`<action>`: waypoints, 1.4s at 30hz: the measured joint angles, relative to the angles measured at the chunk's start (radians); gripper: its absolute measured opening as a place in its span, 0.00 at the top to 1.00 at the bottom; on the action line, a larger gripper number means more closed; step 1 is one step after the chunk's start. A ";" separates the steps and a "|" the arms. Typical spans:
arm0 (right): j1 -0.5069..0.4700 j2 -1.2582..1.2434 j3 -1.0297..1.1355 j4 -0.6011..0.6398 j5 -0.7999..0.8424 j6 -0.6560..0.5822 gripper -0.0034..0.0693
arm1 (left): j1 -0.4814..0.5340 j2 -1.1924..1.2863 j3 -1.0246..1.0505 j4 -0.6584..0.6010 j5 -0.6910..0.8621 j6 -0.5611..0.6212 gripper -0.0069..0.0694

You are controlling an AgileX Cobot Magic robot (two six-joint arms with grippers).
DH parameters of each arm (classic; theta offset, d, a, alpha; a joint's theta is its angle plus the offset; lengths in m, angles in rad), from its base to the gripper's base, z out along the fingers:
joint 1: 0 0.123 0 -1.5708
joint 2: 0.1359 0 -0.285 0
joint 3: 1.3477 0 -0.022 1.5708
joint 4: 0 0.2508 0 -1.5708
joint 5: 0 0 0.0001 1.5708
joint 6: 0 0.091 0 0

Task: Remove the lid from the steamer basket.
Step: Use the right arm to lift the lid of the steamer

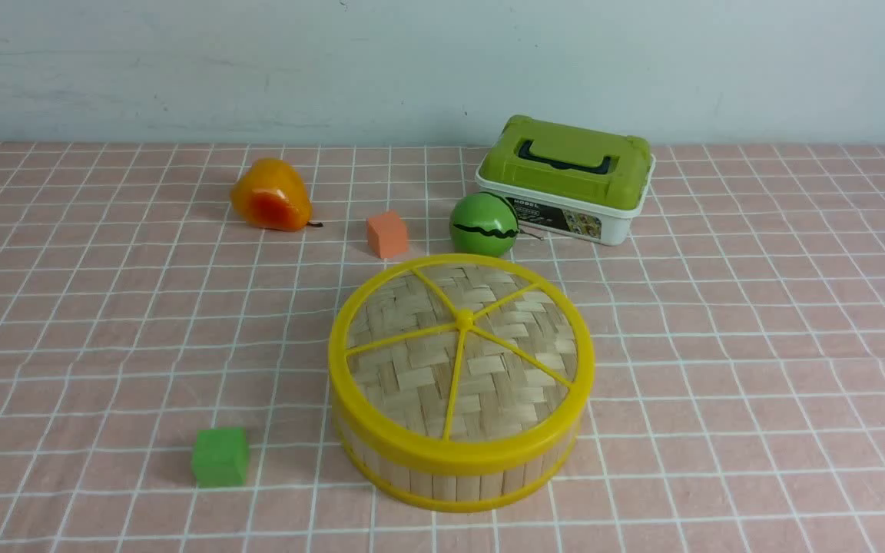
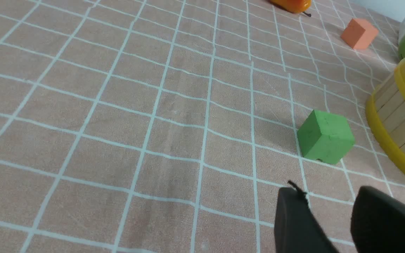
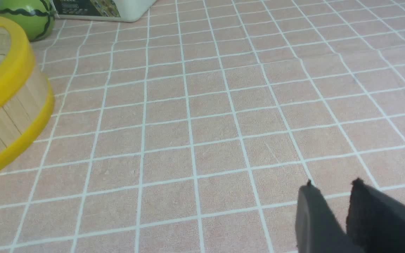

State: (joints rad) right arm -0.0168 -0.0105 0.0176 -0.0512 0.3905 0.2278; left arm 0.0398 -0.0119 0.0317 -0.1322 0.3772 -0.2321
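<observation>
Task not yet begun, judging by the layout. Lid (image 1: 462, 346) seated flat and square on the steamer basket (image 1: 450, 480), yellow rim over yellow rim, no gap visible on the near side. Both together mid-cloth, just in front of the striped green ball (image 1: 483, 224) and the orange cube (image 1: 387, 233); green cube (image 1: 220, 456) off to the robot's left, apart from the basket wall.

No arm visible in the front view. Left gripper (image 2: 327, 189) low over bare cloth near the green cube, fingers parted by a modest gap, nothing between them. Right gripper (image 3: 332, 184) likewise over bare cloth on the other side, well clear of the basket, fingers only narrowly apart and empty.

Left to do, then, everything: approach, a hold on the lid's rim or a spoke, lift clear, set down on open cloth. Probably a wider opening needed first for the thick rim.
</observation>
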 joint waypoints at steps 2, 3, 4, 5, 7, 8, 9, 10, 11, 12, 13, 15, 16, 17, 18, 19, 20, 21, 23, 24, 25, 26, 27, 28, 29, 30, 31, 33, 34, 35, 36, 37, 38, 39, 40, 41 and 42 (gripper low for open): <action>0.000 0.000 0.000 0.000 0.000 0.000 0.77 | 0.000 0.000 0.000 0.000 0.000 0.000 0.60; 0.000 0.000 0.000 0.000 0.000 0.000 0.77 | 0.000 0.000 0.000 0.000 0.000 0.000 0.60; 0.000 0.000 0.000 0.000 0.000 0.000 0.77 | 0.000 0.000 0.000 0.000 0.000 0.000 0.60; 0.000 0.000 0.000 0.000 0.000 0.000 0.77 | 0.000 0.000 0.000 0.000 0.000 0.000 0.60; 0.000 0.000 0.000 0.000 0.000 0.000 0.76 | 0.000 0.000 0.000 0.000 0.000 0.000 0.60; 0.000 0.000 0.000 0.000 0.000 0.000 0.76 | 0.000 0.000 0.000 0.000 0.000 0.000 0.60; 0.000 0.000 0.000 0.000 0.000 0.000 0.76 | 0.000 0.000 0.000 0.000 0.000 0.000 0.60; 0.000 0.000 0.000 0.000 0.000 0.000 0.76 | 0.000 0.000 0.000 0.000 0.000 0.000 0.60; 0.000 0.000 0.000 0.000 0.000 0.000 0.76 | 0.000 0.000 0.000 0.000 0.000 0.000 0.60; 0.000 0.000 0.000 0.000 0.000 0.000 0.76 | 0.000 0.000 0.000 0.000 0.000 0.000 0.60; 0.000 0.000 0.000 0.000 0.000 0.000 0.76 | 0.000 0.000 0.000 0.000 0.000 0.000 0.60; 0.000 0.000 0.000 0.000 0.000 0.000 0.75 | 0.000 0.000 0.000 0.000 0.001 0.000 0.60; 0.000 0.000 0.000 0.000 0.000 0.000 0.75 | 0.000 0.000 0.000 0.000 0.001 0.000 0.60; 0.000 0.000 0.000 0.000 0.000 0.000 0.75 | 0.000 0.000 0.000 0.000 0.001 0.000 0.60; 0.000 0.000 0.000 0.000 0.000 0.000 0.74 | 0.000 0.000 0.000 0.000 0.001 0.000 0.60; 0.000 0.000 0.000 0.000 0.000 0.000 0.74 | 0.000 0.000 0.000 0.000 0.001 0.000 0.60; 0.000 0.000 0.000 0.000 0.000 0.000 0.74 | 0.000 0.000 0.000 0.000 0.001 0.000 0.60; 0.000 0.000 0.000 0.000 0.000 0.000 0.74 | 0.000 0.000 0.000 0.000 0.001 0.000 0.60; 0.000 0.000 0.000 0.000 0.000 0.000 0.74 | 0.000 0.000 0.000 0.000 0.002 0.000 0.60; 0.000 0.000 0.000 0.000 0.000 0.000 0.73 | 0.000 0.000 0.000 0.000 0.002 0.000 0.60; 0.000 0.000 0.000 0.000 0.000 0.000 0.73 | 0.000 0.000 0.000 0.000 0.003 0.000 0.60; 0.000 0.000 0.000 0.000 0.000 0.000 0.73 | 0.000 0.000 0.000 0.000 0.003 0.000 0.60; 0.000 0.000 0.000 -0.001 0.000 0.000 0.73 | 0.000 0.000 0.000 0.000 0.003 0.000 0.60; 0.000 0.000 0.000 -0.001 0.000 0.000 0.73 | 0.000 0.000 0.000 0.000 0.003 0.000 0.60; 0.000 0.000 0.000 -0.001 0.000 0.000 0.73 | 0.000 0.000 0.000 0.000 0.003 0.000 0.60; 0.000 0.000 0.000 -0.001 0.000 0.000 0.72 | 0.000 0.000 0.000 0.000 0.003 0.000 0.60; 0.000 0.000 0.000 -0.001 0.000 0.000 0.72 | 0.000 0.000 0.000 0.000 0.003 0.000 0.60; 0.000 0.000 0.000 -0.001 0.000 0.000 0.72 | 0.000 0.000 0.000 0.000 0.003 0.000 0.60; 0.000 0.000 0.000 -0.001 0.000 0.000 0.72 | 0.000 0.000 0.000 0.000 0.003 0.000 0.60; 0.000 0.000 0.000 -0.001 0.000 0.000 0.72 | 0.000 0.000 0.000 0.000 0.003 0.000 0.60; 0.000 0.000 0.000 -0.001 0.000 0.000 0.72 | 0.000 0.000 0.000 0.000 0.003 0.000 0.60; 0.000 0.000 0.000 -0.001 0.000 0.000 0.72 | 0.000 0.000 0.000 0.000 0.003 0.000 0.60; 0.000 0.000 0.000 -0.001 0.000 0.000 0.71 | 0.000 0.000 0.000 0.000 0.003 0.000 0.60; 0.000 0.000 0.000 -0.001 0.000 0.000 0.71 | 0.000 0.000 0.000 0.000 0.003 0.000 0.60; 0.000 0.000 0.000 -0.001 0.000 0.000 0.71 | 0.000 0.000 0.000 0.000 0.003 0.000 0.60; 0.000 0.000 0.000 -0.001 0.000 0.000 0.70 | 0.000 0.000 0.000 0.000 0.003 0.000 0.60; 0.000 0.000 0.000 -0.001 0.000 0.000 0.70 | 0.000 0.000 0.000 0.000 0.003 0.000 0.60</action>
State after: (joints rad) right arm -0.0168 -0.0105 0.0176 -0.0520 0.3905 0.2278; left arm 0.0398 -0.0119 0.0317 -0.1322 0.3802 -0.2321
